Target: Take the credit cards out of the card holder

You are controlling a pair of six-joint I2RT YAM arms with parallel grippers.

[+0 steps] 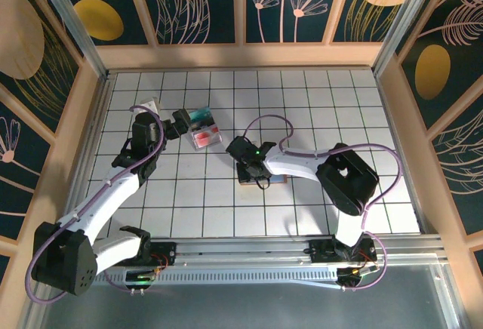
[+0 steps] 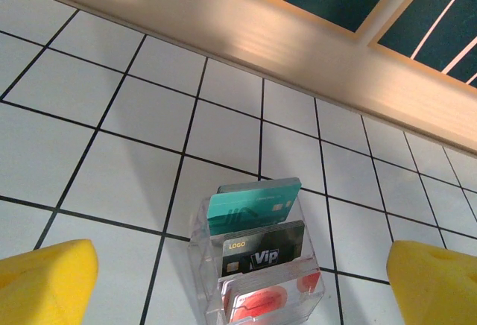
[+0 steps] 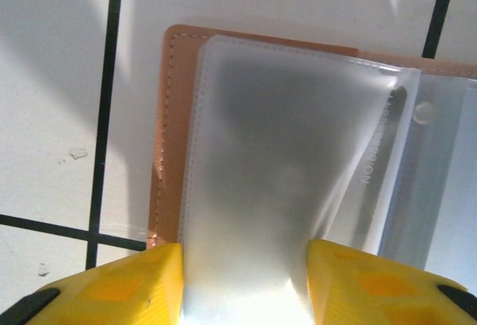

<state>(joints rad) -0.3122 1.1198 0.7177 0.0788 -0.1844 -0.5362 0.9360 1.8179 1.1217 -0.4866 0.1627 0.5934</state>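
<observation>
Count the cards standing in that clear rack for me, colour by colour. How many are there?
In the clear rack, as seen from the left wrist:
teal card: 1
black card, marked VIP: 1
white-and-red card: 1
Total: 3 that can be made out. The picture edge cuts off the rack's front.

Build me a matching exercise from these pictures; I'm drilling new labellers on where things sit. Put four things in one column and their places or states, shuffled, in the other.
Things:
1. teal card
2. black Vip card
3. frosted sleeve of the card holder
4. left gripper

Places or states:
A. jaws wide open
B. between the fingers of the right gripper
C. rearmost slot of the clear stand
D. slot just ahead of the rearmost

Pairs: 1-C, 2-D, 3-B, 4-A.
</observation>
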